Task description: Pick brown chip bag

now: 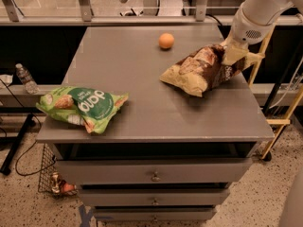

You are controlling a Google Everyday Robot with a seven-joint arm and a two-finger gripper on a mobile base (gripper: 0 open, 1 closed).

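Observation:
The brown chip bag (pixel 199 72), dark brown with pale cream ends, lies at the right side of the grey table (pixel 137 65). Its right end is raised off the top and its left end rests on the surface. My gripper (pixel 235 56) comes down from the upper right on the white arm and is closed on the bag's right end. The bag's far right tip sticks out past the gripper.
A green bag (pixel 83 105) with white lettering lies at the table's front left corner. A small orange ball (pixel 166 40) sits near the back middle. Drawers (pixel 154 176) are below the top. A plastic bottle (pixel 26 79) stands at left, and a yellow frame (pixel 279 122) at right.

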